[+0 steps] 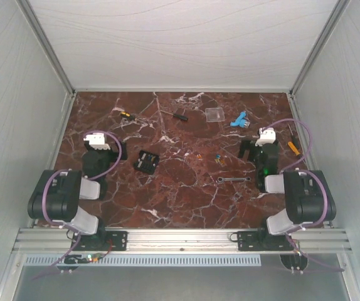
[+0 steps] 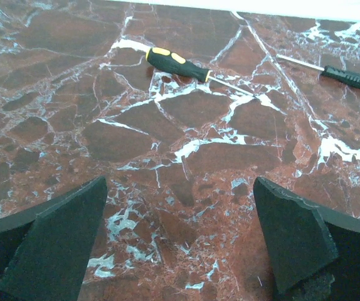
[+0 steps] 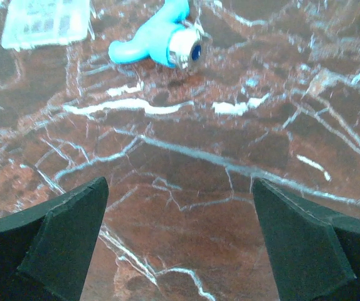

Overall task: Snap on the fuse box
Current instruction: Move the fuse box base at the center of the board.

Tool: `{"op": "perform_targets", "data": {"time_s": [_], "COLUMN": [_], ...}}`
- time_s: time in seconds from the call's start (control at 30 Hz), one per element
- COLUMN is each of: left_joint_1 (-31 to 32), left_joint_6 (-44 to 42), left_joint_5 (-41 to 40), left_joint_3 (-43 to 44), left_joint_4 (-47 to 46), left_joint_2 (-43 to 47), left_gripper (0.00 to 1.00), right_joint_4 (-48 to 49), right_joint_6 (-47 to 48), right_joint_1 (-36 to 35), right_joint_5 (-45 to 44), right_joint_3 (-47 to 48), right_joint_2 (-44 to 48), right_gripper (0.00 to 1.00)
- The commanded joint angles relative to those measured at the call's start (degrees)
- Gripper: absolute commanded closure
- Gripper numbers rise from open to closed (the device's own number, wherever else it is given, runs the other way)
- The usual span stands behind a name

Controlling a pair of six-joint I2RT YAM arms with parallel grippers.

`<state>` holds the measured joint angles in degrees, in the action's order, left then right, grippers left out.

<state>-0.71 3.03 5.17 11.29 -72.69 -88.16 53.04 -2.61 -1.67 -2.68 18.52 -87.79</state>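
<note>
The fuse box (image 1: 147,162), a small black square with tiny coloured fuses on its face, lies on the marble table left of centre; neither wrist view shows it. My left gripper (image 1: 98,148) rests to its left, open, with bare marble between its black fingers (image 2: 58,241). My right gripper (image 1: 260,143) is far to the right of the box, also open and empty, its fingers (image 3: 302,241) spread over bare table. A flat clear plastic plate (image 1: 214,114) lies at the back, right of centre; it also shows at the top left as the clear plate (image 3: 45,22).
A yellow-and-black screwdriver (image 2: 177,64) and a black screwdriver (image 2: 346,76) lie ahead of the left gripper. A blue fitting (image 3: 158,41) lies ahead of the right gripper. A small wrench (image 1: 232,179), loose fuses (image 1: 219,158) and an orange screwdriver (image 1: 291,144) lie on the right half. White walls enclose the table.
</note>
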Motion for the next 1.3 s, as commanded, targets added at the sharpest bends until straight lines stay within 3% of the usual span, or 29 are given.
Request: {"op": "perform_targets", "data": {"time_s": [0.0,0.2,0.4,0.57,0.83,1.27], "left_joint_1": [-0.20,-0.11,-0.05,0.44,2.74,7.33], "left_joint_6": [-0.17,5.21,19.83,28.79,27.49,22.67], "left_joint_5": [-1.39,-3.74,3.48,12.53,14.11,16.48], "left_joint_3": [0.25,7.74,14.51,15.95,19.38,24.67], "left_joint_4": [-1.01,19.99,35.93,42.30,49.14,54.20], "left_joint_2": [5.33,15.23,17.47,15.96,10.72,2.49], "left_gripper": [0.00,0.00,0.00,0.00,0.00,0.00], "right_joint_4": [-7.29,-22.97,-35.81,-45.27,-54.51,-56.63], "right_joint_6": [3.98,3.10,-2.07,-6.96,-8.08,-6.76], "right_joint_1": [-2.31,-5.47,-11.21,-16.91,-22.45,-27.18], "right_joint_5": [0.30,2.55,3.66,6.11,11.03,13.44], "right_joint_3": [5.05,12.37,17.95,20.80,24.61,28.05], "right_joint_2": [6.17,12.14,14.07,15.50,13.01,4.64], "right_gripper": [0.02,0.02,0.03,0.04,0.04,0.12]}}
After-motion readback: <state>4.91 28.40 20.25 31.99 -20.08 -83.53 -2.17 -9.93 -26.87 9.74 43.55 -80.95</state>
